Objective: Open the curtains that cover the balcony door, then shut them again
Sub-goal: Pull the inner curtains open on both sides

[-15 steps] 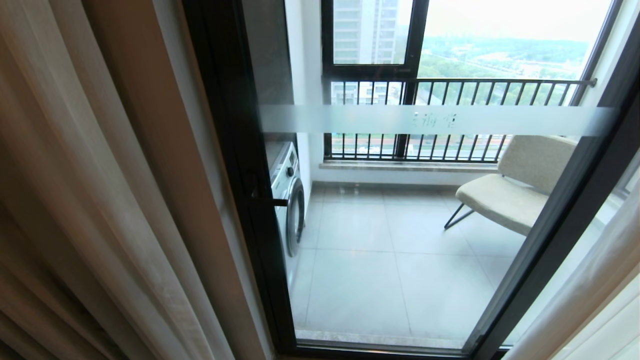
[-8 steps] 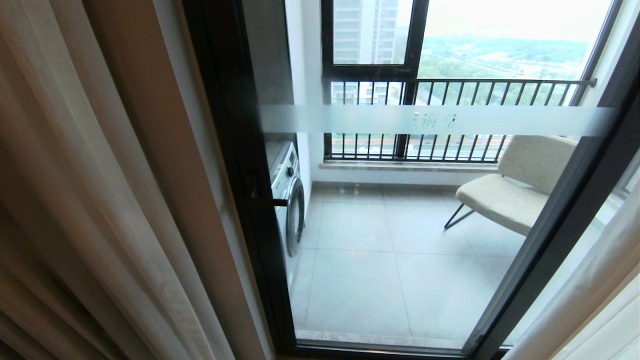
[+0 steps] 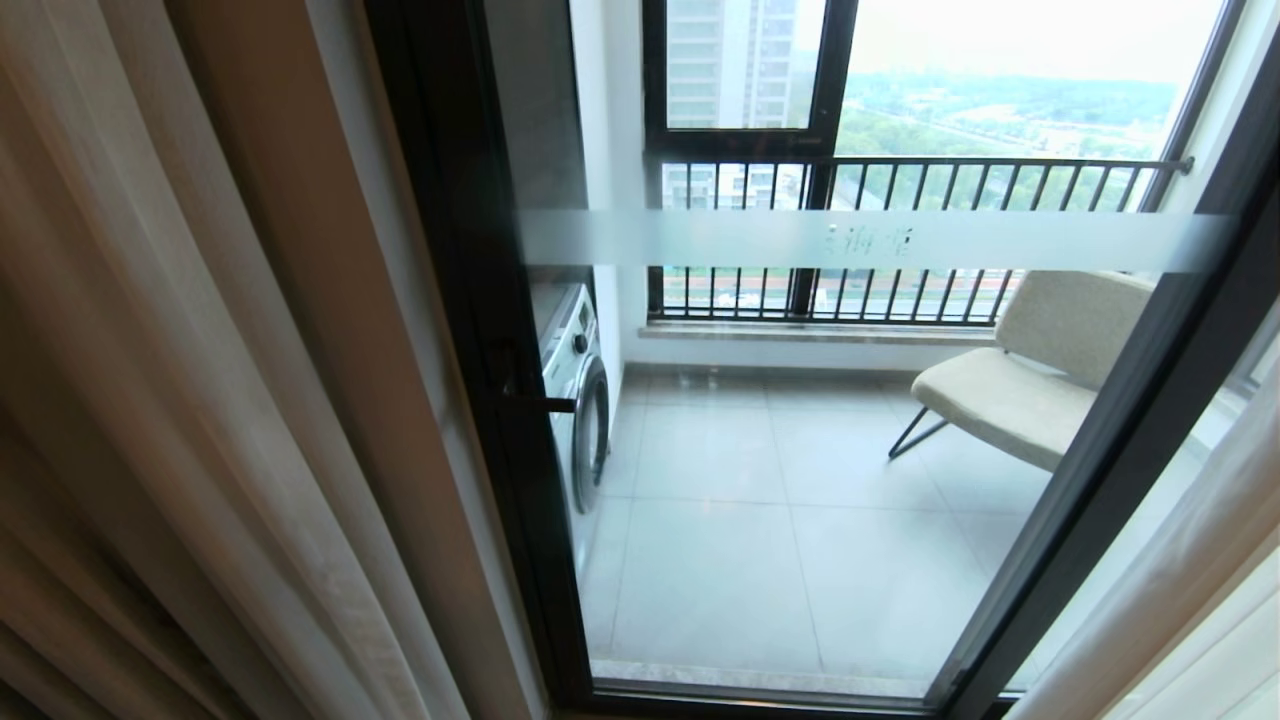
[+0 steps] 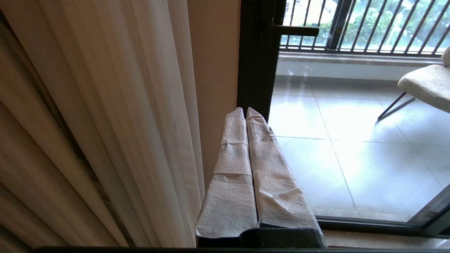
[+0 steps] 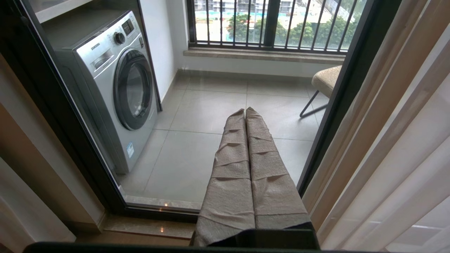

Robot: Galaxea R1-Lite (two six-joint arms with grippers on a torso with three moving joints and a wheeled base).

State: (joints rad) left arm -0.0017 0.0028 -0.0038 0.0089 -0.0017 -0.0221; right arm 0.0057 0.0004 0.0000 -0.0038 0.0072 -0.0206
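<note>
The curtains are drawn aside, one cream pleated panel (image 3: 150, 400) bunched at the left and another (image 3: 1200, 600) at the lower right. Between them the balcony door (image 3: 800, 500) stands uncovered: glass in a black frame, with a frosted band (image 3: 870, 240) and a black handle (image 3: 540, 403). Neither arm shows in the head view. My left gripper (image 4: 245, 109) is shut and empty, its taped fingers beside the left curtain panel (image 4: 105, 123) and pointing at the door frame (image 4: 256, 52). My right gripper (image 5: 245, 110) is shut and empty, pointing at the glass, with the right curtain panel (image 5: 397, 140) beside it.
Behind the glass are a washing machine (image 5: 112, 84) at the left, a beige chair (image 3: 1030, 370) at the right, a tiled balcony floor (image 3: 760, 540) and a railing with black bars (image 3: 900, 180). A tan wall strip (image 3: 320, 350) separates the left curtain from the door frame.
</note>
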